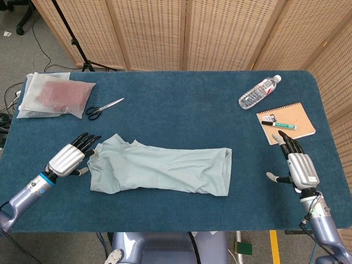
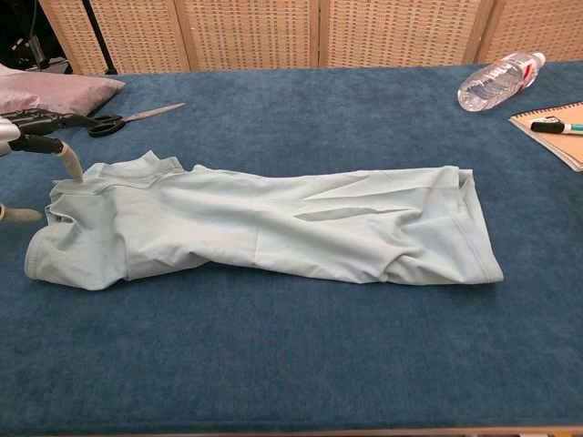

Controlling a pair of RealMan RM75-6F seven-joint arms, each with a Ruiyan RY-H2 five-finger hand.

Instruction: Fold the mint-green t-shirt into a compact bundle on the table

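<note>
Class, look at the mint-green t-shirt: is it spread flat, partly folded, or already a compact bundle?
Partly folded: the t-shirt lies as one long narrow strip, sides turned in, not yet bundled.

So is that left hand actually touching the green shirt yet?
Touching, just barely: in the chest view a fingertip of the left hand rests on the t-shirt's collar-end edge.
</note>
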